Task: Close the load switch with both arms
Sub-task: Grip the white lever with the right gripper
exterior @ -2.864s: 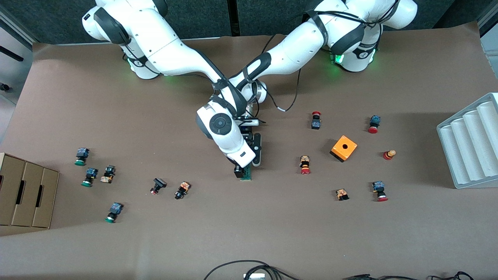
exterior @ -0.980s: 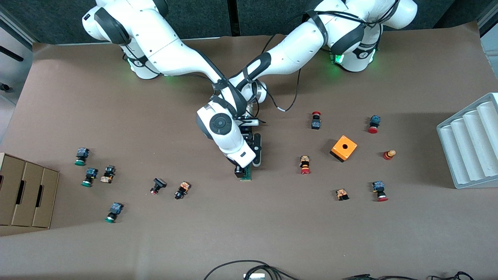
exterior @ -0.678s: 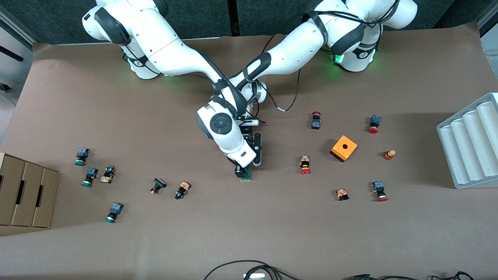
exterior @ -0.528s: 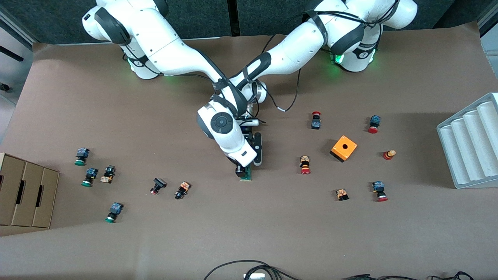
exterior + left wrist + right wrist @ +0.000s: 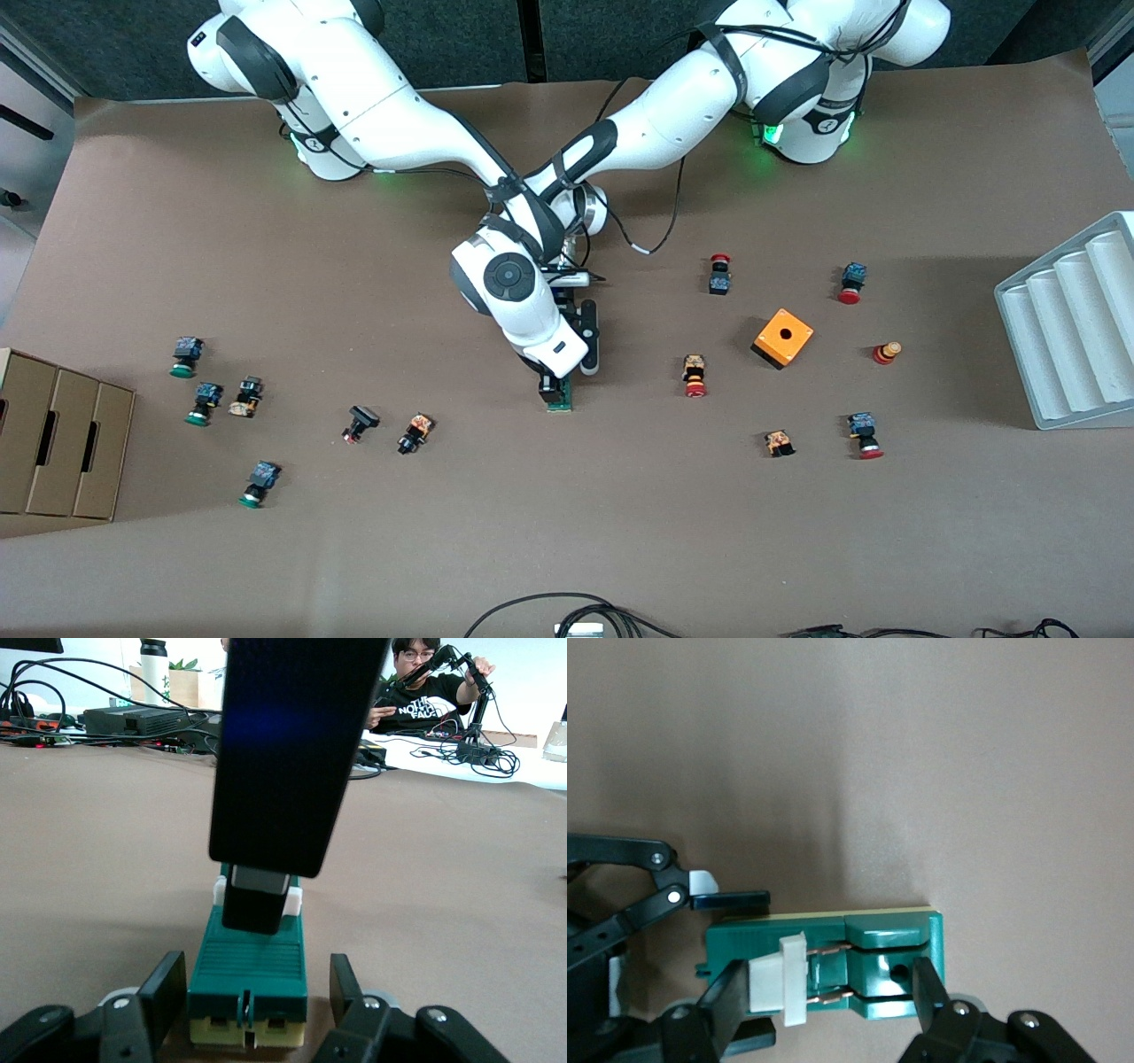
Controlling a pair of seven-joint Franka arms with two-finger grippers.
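The load switch (image 5: 560, 400), a narrow green block, lies at the table's middle, partly under the right hand. In the right wrist view its white sliding piece (image 5: 780, 979) stands partly out on two metal pins. My right gripper (image 5: 554, 383) spans the load switch (image 5: 890, 943) lengthwise, one finger on the white piece and one on the green end (image 5: 828, 988). My left gripper (image 5: 567, 372) straddles the load switch (image 5: 248, 966) across its width, open (image 5: 257, 1001), with a gap on one side. The right gripper's finger (image 5: 279, 753) stands on the white piece.
An orange cube (image 5: 783, 338) and several red-capped push-buttons (image 5: 695, 376) lie toward the left arm's end, next to a white ribbed tray (image 5: 1067, 328). Green-capped push-buttons (image 5: 204, 403) and a cardboard box (image 5: 58, 443) are toward the right arm's end. Cables (image 5: 549, 611) lie at the front edge.
The right arm's wrist has shifted slightly toward the bases and the left arm's end. The switch and the left gripper have stayed in place.
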